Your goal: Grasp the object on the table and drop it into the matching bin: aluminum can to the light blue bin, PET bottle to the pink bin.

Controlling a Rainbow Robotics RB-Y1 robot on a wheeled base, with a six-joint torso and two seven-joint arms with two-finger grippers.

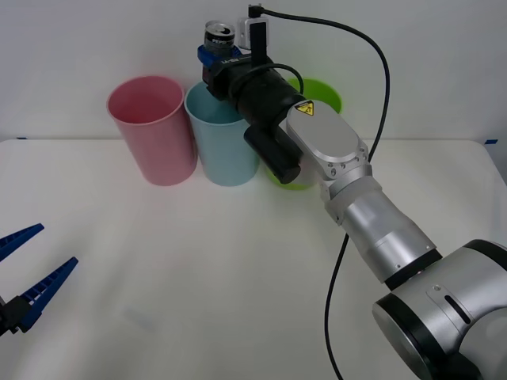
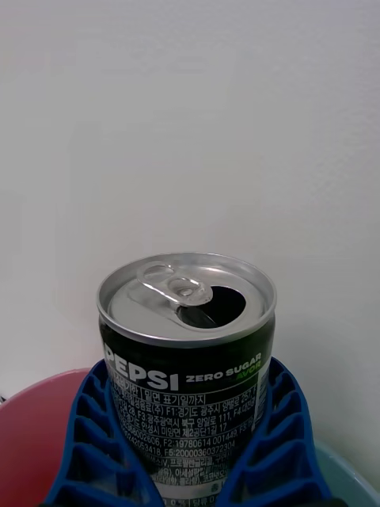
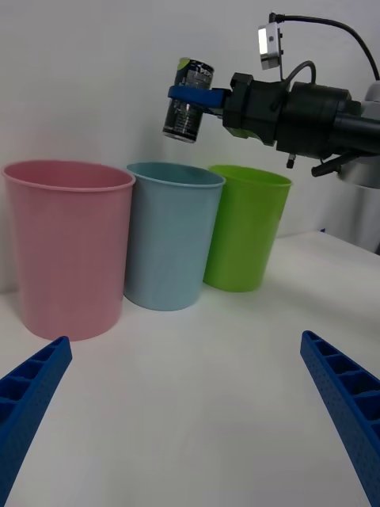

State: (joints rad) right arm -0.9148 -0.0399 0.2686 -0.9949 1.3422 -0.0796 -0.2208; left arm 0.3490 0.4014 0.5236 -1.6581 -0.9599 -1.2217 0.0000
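My right gripper (image 1: 217, 54) is shut on the aluminum can (image 1: 219, 34), a small dark can with a shiny pull-tab top (image 2: 187, 297), held upright in the air. Its blue fingers (image 2: 87, 444) clamp the can's sides. The can (image 3: 188, 99) hangs above the light blue bin (image 3: 172, 238), over the rim (image 1: 207, 111) nearest the pink bin (image 1: 154, 131). Both bins stand at the back of the white table (image 1: 206, 277). My left gripper (image 1: 24, 273) waits open, raised over the table's near left edge, holding nothing.
A lime green bin (image 1: 321, 99) stands to the right of the light blue one, partly behind my right arm (image 1: 356, 198). A black cable (image 1: 372, 87) loops from the wrist camera. A white wall rises just behind the bins.
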